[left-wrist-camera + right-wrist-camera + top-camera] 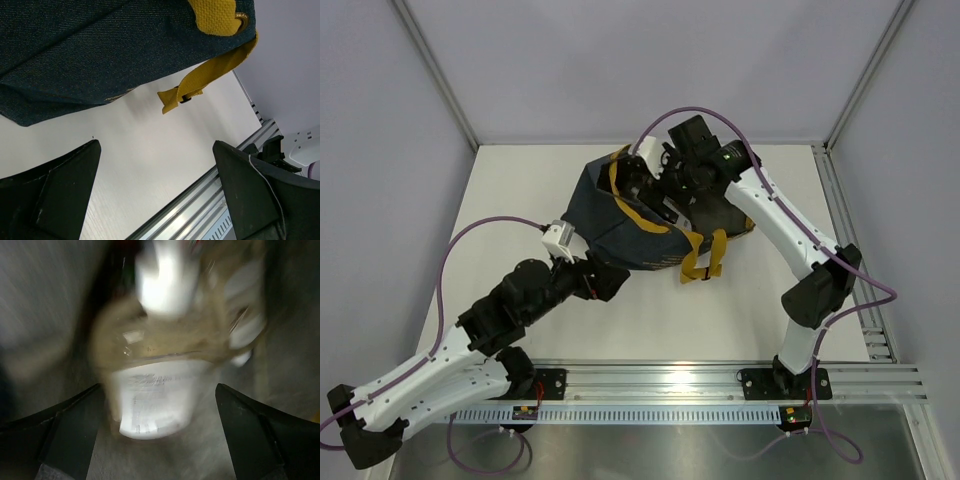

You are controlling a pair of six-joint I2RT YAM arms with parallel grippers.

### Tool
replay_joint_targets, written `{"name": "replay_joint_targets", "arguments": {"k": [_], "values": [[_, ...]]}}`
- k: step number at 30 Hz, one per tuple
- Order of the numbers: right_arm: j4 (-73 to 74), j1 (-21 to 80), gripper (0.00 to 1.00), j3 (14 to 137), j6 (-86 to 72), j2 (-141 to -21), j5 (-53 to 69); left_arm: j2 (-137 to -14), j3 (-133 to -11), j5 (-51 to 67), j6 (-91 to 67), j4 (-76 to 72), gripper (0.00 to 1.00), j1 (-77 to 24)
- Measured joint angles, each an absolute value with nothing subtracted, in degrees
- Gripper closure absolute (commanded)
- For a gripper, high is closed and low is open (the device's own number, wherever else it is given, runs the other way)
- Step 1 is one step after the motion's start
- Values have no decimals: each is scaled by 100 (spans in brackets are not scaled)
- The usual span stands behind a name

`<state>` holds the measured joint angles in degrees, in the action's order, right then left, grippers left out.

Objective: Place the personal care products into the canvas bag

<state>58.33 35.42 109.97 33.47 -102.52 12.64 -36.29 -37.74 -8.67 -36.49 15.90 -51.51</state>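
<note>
The canvas bag (630, 225), dark navy with mustard-yellow handles, lies in the middle of the table. My right gripper (658, 180) reaches into its open mouth. In the right wrist view a pale yellow-beige pouch (160, 340) with a white cap and label lies blurred on the bag's inner fabric, between the open fingers of my right gripper (158, 405); it is not gripped. A second pale pouch (246, 327) shows beside it. My left gripper (613, 281) is open and empty by the bag's near-left corner. The left wrist view shows the bag (100, 50) just beyond my left gripper (157, 175).
A yellow strap (210, 75) hangs from the bag onto the white table (150, 135). The aluminium rail (720, 380) runs along the near edge. Grey walls close off the back and both sides.
</note>
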Motion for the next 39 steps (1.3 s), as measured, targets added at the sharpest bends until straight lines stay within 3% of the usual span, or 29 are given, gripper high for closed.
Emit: {"name": "replay_joint_targets", "arguments": {"k": [5, 14, 18, 22, 25, 32, 39], "values": [[5655, 3597, 0, 11828, 3203, -10503, 1267, -3485, -3754, -954, -3649, 1697, 1, -5151], [5769, 2958, 0, 11786, 2853, -9841, 1723, -3065, -3686, -1236, -3693, 1802, 1, -5151], [4998, 1590, 0, 10506, 2102, -8530, 1721, -2969, -3686, -1448, -3682, 1885, 1, -5151], [3977, 884, 1, 8790, 1245, -6960, 161, -2923, -3704, -1728, -3564, 2104, 1, -5151], [3677, 742, 0, 8152, 838, -6261, -624, -2923, -3806, -1953, -3437, 2307, 1, -5151], [3494, 637, 0, 7030, 121, -5771, -1651, -2917, -4058, -2224, -3277, 2449, 1, -5151], [3505, 596, 0, 6912, -180, -5745, -2045, -2893, -4086, -2235, -3286, 2591, 1, -5151]]}}
